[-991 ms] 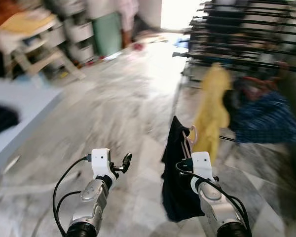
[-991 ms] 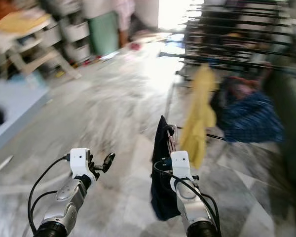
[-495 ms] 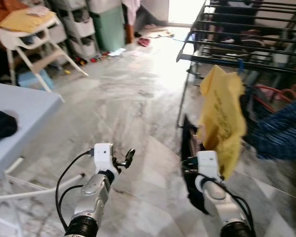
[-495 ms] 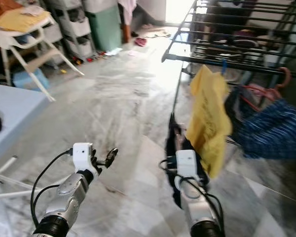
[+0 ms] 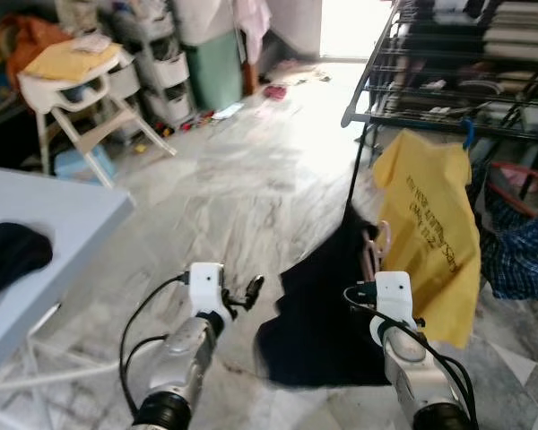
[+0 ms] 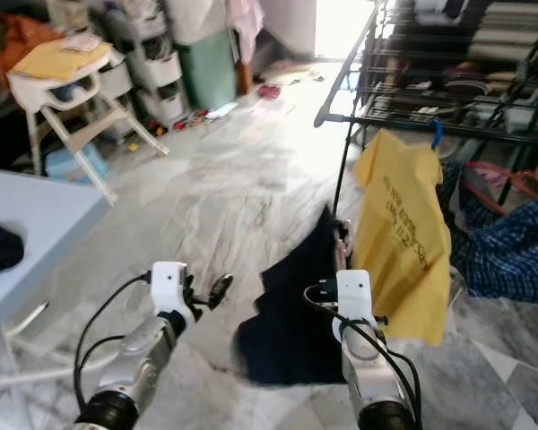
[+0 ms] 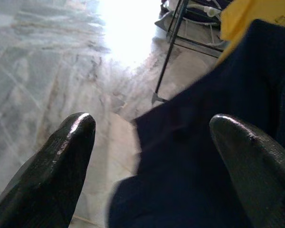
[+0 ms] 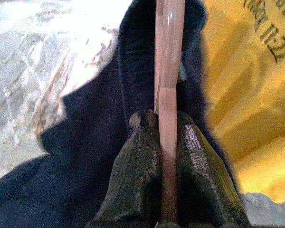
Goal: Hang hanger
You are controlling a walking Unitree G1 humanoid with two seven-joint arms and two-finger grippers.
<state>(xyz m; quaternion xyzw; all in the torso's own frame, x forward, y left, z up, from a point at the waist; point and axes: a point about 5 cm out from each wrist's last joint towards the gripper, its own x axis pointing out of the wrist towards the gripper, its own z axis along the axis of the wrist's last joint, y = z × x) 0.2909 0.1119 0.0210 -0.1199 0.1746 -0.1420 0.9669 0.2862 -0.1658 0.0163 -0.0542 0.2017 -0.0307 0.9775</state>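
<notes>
My right gripper [image 8: 161,118] is shut on a pink hanger [image 8: 168,57] that carries a dark navy garment [image 5: 323,313]. The garment flares out to the left, low over the floor, between my two arms. Just right of it a yellow shirt [image 5: 430,233] hangs from the black drying rack [image 5: 430,98] on a blue hook [image 5: 467,134]. The pink hanger [image 5: 374,246] stands upright in front of the yellow shirt and below the rack's rail. My left gripper [image 7: 152,128] is open and empty, held low to the left of the garment.
A blue plaid garment [image 5: 520,260] and a red hanger [image 5: 529,175] hang on the rack at the right. A pale blue table [image 5: 54,210] with a dark cloth [image 5: 9,255] stands at the left. Behind are a white high chair [image 5: 81,90] and storage drawers [image 5: 161,63]. Marble floor lies ahead.
The camera has moved and the rack with the yellow shirt now looks closer. The navy garment has swung out to the left. My right gripper still holds the hanger.
</notes>
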